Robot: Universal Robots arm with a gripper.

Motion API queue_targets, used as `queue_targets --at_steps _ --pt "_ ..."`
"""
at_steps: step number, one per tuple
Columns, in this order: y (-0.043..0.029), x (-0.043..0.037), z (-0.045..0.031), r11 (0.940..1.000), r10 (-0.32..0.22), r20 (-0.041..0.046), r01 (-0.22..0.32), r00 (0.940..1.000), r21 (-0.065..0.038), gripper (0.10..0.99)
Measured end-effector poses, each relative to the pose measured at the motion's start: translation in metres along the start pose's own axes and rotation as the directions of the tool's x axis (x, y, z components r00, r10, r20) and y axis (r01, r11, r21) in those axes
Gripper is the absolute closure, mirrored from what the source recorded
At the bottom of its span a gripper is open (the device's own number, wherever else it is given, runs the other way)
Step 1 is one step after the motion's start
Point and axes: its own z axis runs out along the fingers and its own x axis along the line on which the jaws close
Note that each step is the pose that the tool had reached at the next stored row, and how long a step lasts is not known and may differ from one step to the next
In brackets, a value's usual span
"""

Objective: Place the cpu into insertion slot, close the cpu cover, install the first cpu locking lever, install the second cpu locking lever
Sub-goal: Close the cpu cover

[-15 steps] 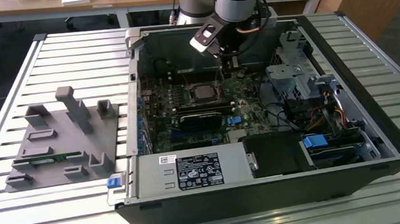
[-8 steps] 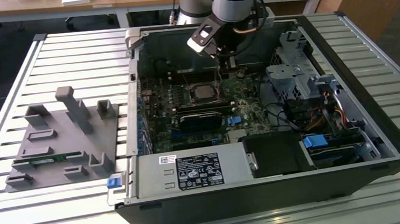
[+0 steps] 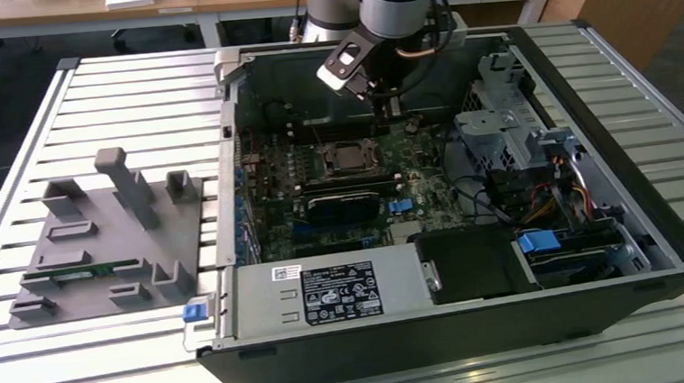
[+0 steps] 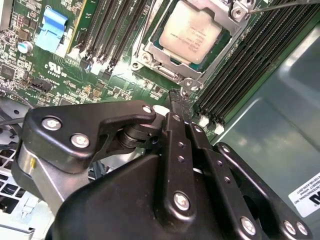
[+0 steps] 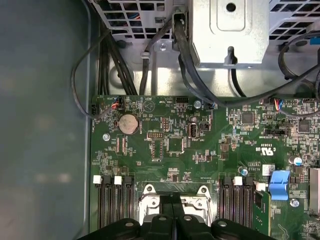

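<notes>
The cpu [image 4: 192,30], a grey metal square, sits in the insertion slot [image 3: 322,161] on the green board. The silver cpu cover [image 4: 172,62] lies flat around it, framing its top. A thin metal lever rod [image 4: 280,6] runs past one corner of the socket. My gripper [image 4: 177,97] is shut, its black fingers pressed together with nothing visible between them. Their tip hovers just beside the socket's corner tab [image 4: 187,86]. In the exterior view the gripper [image 3: 390,107] hangs inside the case, behind the socket. In the first wrist view the gripper [image 5: 172,200] points at the socket's edge.
Long black memory slots [image 4: 235,60] flank the socket on both sides. A blue connector [image 5: 279,184] and a silver drive cage [image 3: 500,122] with cables stand nearby. The power supply [image 3: 325,292] fills the front left of the case. A grey fixture [image 3: 111,244] lies on the slatted table at the exterior view's left.
</notes>
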Motion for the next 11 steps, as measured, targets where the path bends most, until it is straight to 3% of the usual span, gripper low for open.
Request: queue_targets --at_steps 11 --pt "-0.0052 -0.0063 0.0017 1.0000 0.000 -0.0001 0.000 1.0000 0.000 0.969"
